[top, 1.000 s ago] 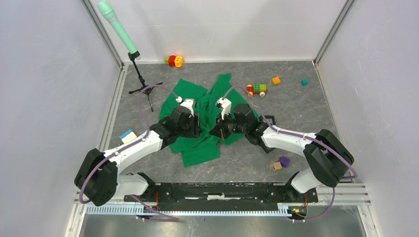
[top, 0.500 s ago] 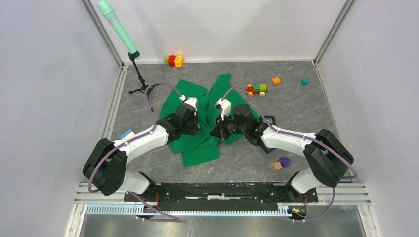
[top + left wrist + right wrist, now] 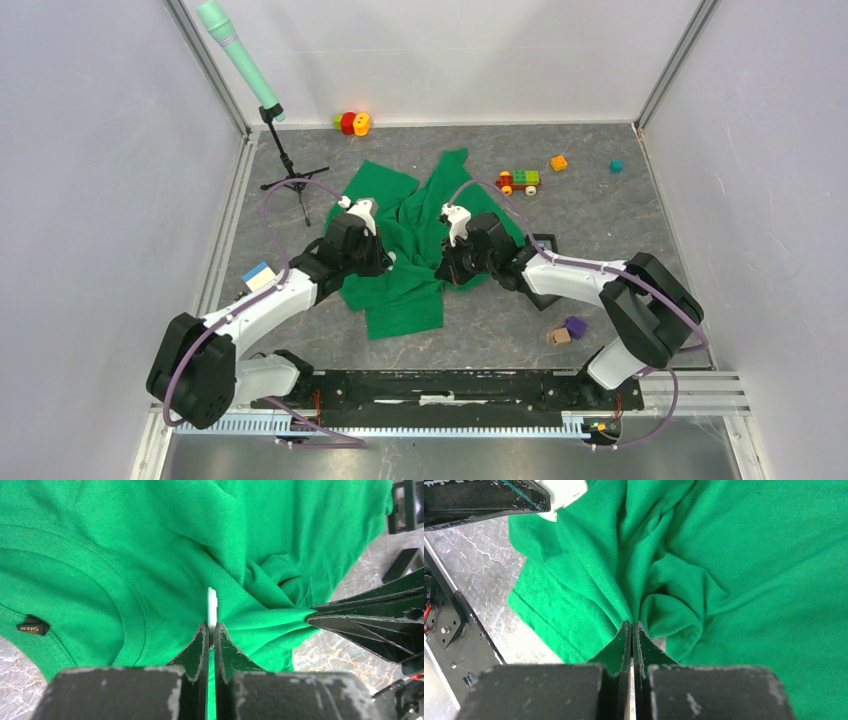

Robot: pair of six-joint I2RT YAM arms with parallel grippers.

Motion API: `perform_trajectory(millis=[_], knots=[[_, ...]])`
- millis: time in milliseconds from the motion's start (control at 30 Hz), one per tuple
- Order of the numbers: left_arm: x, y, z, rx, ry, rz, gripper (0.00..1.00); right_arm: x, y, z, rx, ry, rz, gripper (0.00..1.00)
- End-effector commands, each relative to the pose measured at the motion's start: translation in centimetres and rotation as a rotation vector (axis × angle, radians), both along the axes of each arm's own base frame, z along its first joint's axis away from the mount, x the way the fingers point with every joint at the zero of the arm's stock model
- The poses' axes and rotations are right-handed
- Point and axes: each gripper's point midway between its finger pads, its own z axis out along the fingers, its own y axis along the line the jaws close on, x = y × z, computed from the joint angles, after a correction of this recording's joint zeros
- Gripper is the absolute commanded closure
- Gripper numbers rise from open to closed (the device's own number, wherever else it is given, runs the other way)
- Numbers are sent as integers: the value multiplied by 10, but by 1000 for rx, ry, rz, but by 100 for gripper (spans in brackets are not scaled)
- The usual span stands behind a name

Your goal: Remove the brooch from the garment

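Observation:
The garment (image 3: 408, 295) is a bright green cloth lying crumpled mid-table. My left gripper (image 3: 211, 626) is shut on the brooch (image 3: 212, 605), a small pale flat piece seen edge-on and sticking up from between the jaw tips over the cloth. From the right wrist, the brooch (image 3: 563, 492) shows whitish beside the left fingers (image 3: 484, 497). My right gripper (image 3: 632, 625) is shut on a bunched fold of the garment (image 3: 744, 555) near its lower edge. From above, the left gripper (image 3: 385, 258) and right gripper (image 3: 446, 270) face each other a short gap apart.
A black square frame (image 3: 546, 243) lies just right of the cloth. Purple and tan cubes (image 3: 568, 331) sit near the right arm. A toy train (image 3: 520, 181), orange brick (image 3: 559, 163) and teal cube (image 3: 617, 166) lie at the back right. A tripod stand (image 3: 285, 165) stands back left.
The left gripper closed on the brooch, then drew back to the left, away from the right gripper. The right gripper stayed shut on the fold and moved down slightly.

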Motion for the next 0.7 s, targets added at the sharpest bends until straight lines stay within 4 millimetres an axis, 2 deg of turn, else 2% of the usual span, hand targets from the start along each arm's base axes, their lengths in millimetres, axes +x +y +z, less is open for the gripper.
perform_trajectory(millis=[0, 233, 333, 500, 667], knots=[[0, -12, 14, -110, 4, -31, 98, 15, 0, 15, 1, -44, -26, 99], [-25, -18, -4, -85, 169, -115, 98, 34, 3, 33, 17, -95, -41, 99], [-31, -18, -3, -83, 196, -132, 98, 44, 5, 34, 13, -94, -57, 99], [-33, -17, 3, -86, 183, -136, 98, 62, -7, 30, 2, -76, -123, 100], [-28, -27, 11, -154, 140, -148, 98, 48, -2, 35, 63, -66, -42, 100]])
